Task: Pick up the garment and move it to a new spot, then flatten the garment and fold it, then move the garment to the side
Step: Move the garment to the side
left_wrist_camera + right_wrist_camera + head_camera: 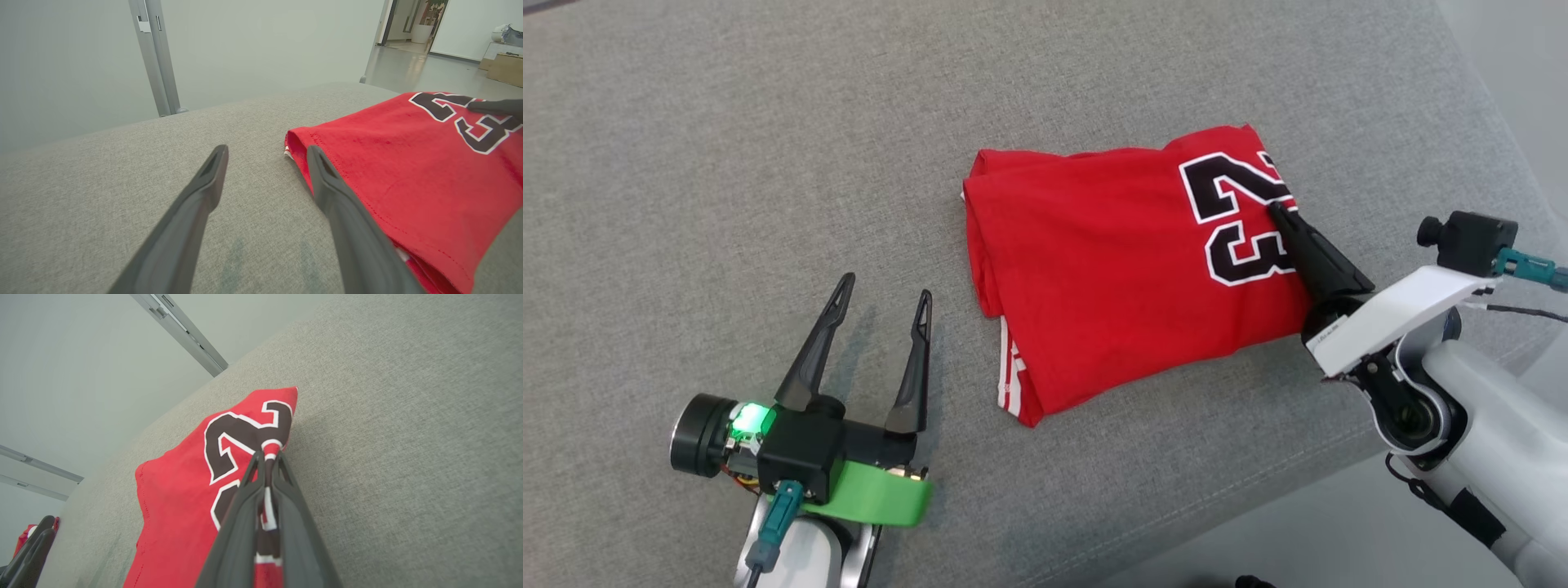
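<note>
A red garment (1111, 269) with a black number 23 lies folded into a rough rectangle on the grey upholstered surface (727, 122). My right gripper (1276, 207) lies over the garment's right edge, shut on the fabric at the number; in the right wrist view the red, white and black cloth (179, 490) is pinched between its fingers (269, 455). My left gripper (887, 286) stands open just left of the garment, above the bare surface and holding nothing. In the left wrist view its right finger (339, 196) sits beside the garment's hemmed edge (400, 163).
The surface's front edge runs diagonally at the lower right, with pale floor (1298, 531) beyond it. Behind the surface a metal post (157, 61) stands against a pale wall. A cardboard box (504, 69) sits on the floor far off.
</note>
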